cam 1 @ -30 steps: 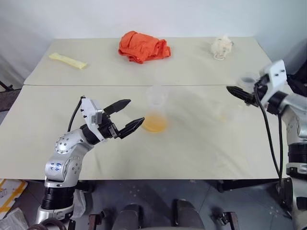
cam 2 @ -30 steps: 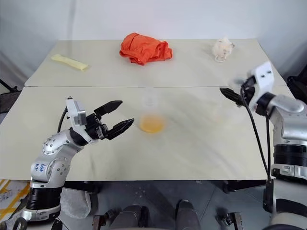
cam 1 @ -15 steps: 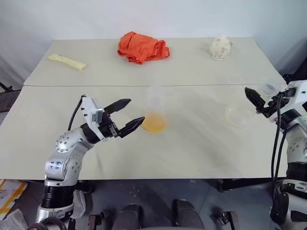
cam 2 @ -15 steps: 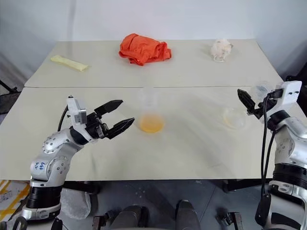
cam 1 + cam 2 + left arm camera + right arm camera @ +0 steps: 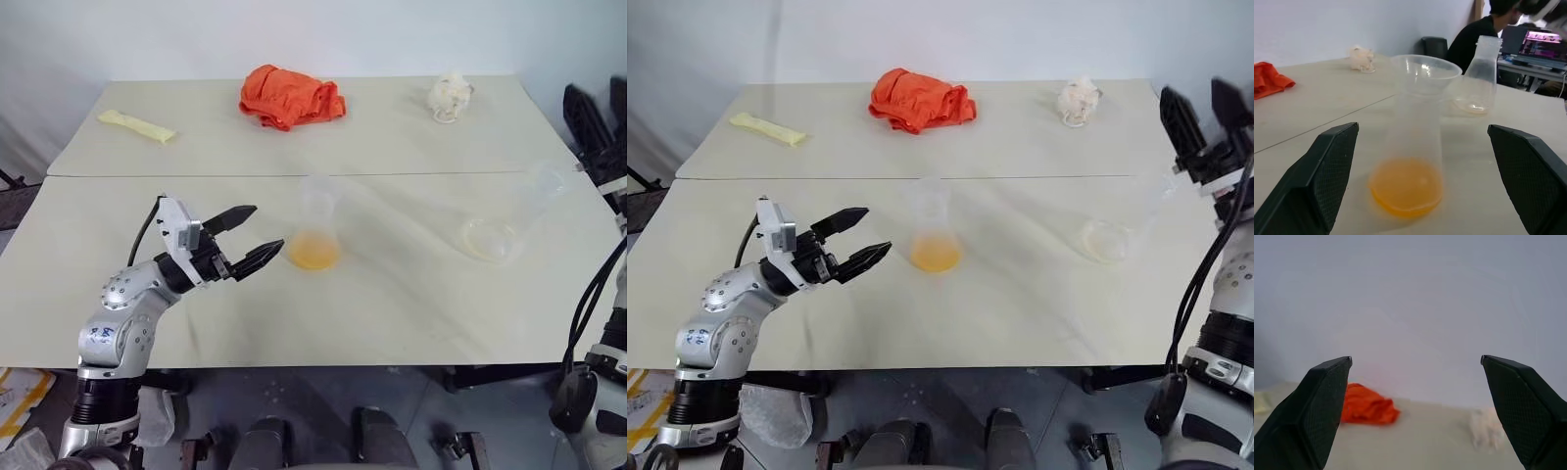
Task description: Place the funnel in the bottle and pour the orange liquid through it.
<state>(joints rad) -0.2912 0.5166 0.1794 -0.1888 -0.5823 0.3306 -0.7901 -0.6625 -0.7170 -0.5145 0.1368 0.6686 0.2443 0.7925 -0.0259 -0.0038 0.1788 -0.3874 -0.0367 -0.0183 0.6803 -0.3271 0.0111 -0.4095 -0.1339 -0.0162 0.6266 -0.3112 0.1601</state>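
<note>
Bottle (image 5: 315,230) stands mid-table (image 5: 411,304), bare surface all around.

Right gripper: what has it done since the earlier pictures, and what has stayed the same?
The right gripper has opened, apparently letting go of the clear vessel, and has risen up and away from it. The vessel now stands alone on the table. The left gripper stays open beside the orange liquid; the orange cloth has not moved.
</note>
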